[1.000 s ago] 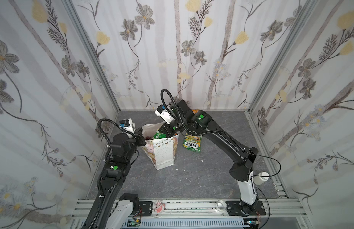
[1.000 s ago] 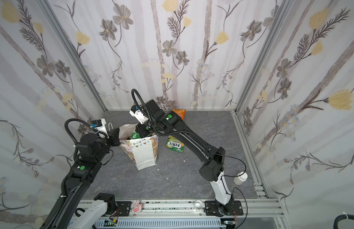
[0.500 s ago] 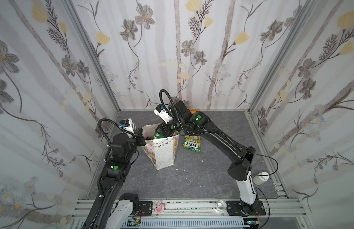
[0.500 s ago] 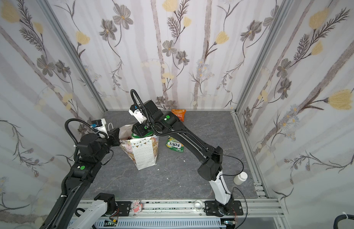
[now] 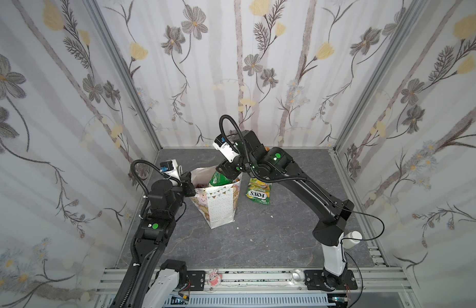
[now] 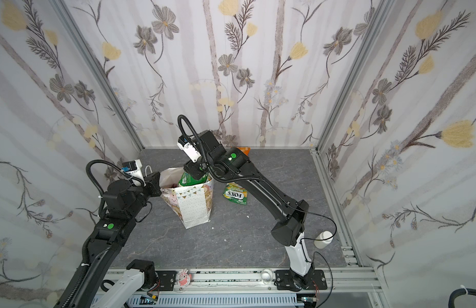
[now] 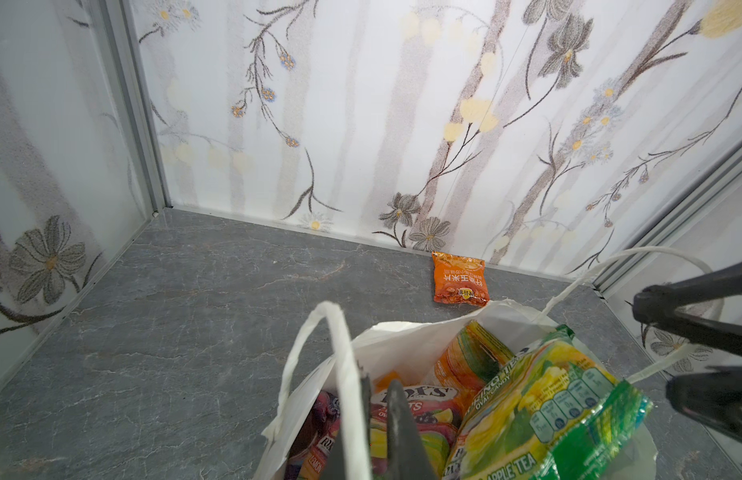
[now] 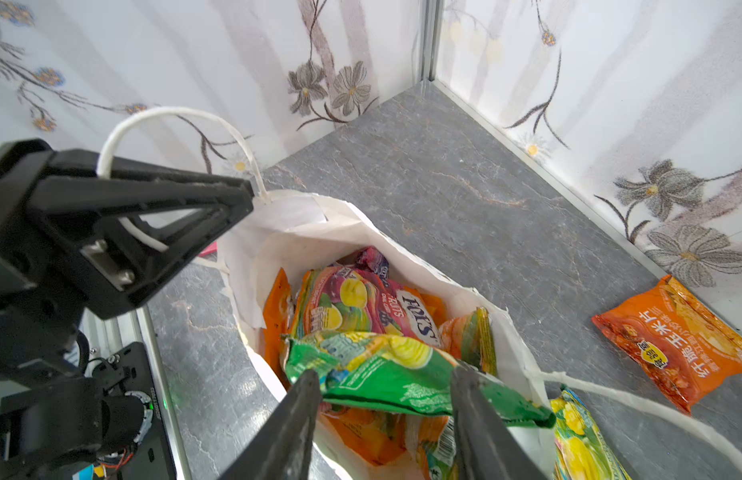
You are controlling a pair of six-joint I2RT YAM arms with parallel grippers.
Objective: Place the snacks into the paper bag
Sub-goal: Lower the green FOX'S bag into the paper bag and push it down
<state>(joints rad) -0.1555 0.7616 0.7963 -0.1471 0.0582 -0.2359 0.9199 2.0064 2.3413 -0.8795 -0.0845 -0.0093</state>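
Right gripper (image 8: 385, 376) astride green packet (image 8: 361, 363)

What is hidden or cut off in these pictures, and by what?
- Right wrist view: green packet covers deeper packets in the paper bag; their number is unclear.
- In a top view, the right arm hides part of the orange packet.
- Left wrist view: lower edge cuts off the left gripper.
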